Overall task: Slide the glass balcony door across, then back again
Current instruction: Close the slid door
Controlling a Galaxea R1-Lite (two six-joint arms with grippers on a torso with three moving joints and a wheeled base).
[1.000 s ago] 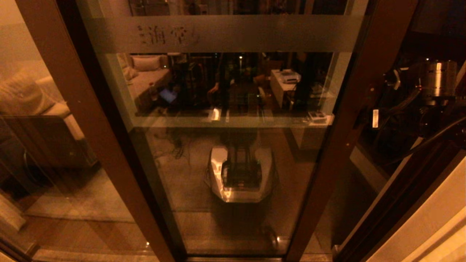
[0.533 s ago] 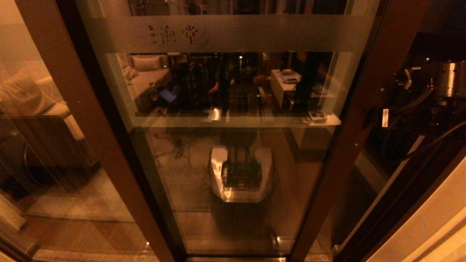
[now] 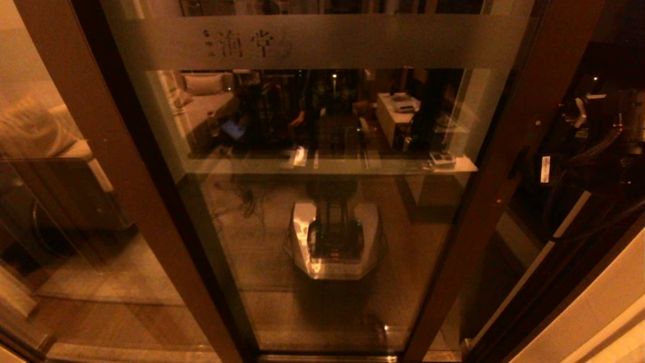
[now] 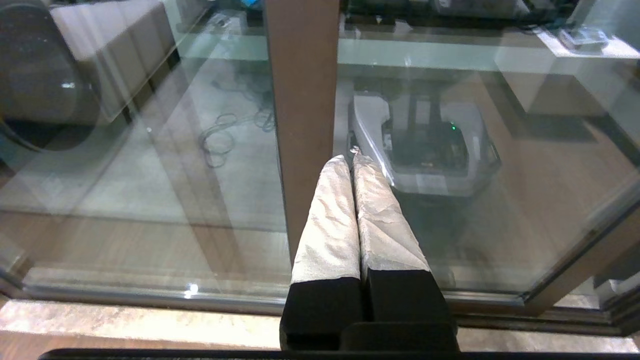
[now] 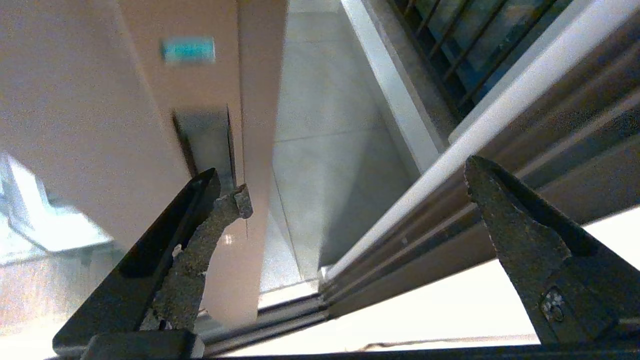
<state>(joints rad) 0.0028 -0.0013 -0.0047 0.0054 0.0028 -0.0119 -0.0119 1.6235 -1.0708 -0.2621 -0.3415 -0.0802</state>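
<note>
The glass balcony door (image 3: 322, 212) fills the head view, its frosted band (image 3: 352, 43) with Chinese characters near the top. Its dark brown right stile (image 3: 504, 166) runs down the right side, with my right arm (image 3: 594, 146) just beyond it. In the right wrist view my right gripper (image 5: 350, 175) is open. One fingertip (image 5: 220, 200) rests at the grey recessed handle (image 5: 207, 140) on the stile (image 5: 150, 125); the other is apart from it. My left gripper (image 4: 350, 157) is shut on nothing, close in front of a brown upright (image 4: 302, 100) and the glass.
A brown-framed glass panel without lettering (image 3: 50, 201) stands at the left. The glass reflects my base (image 3: 335, 242). Right of the door stile is a gap, then the dark door jamb (image 3: 569, 262) and a pale wall (image 3: 604, 322). The floor track (image 5: 290, 315) runs below.
The door's right stile and lettered band have shifted to the right over the last second. My right arm has moved right with the stile.
</note>
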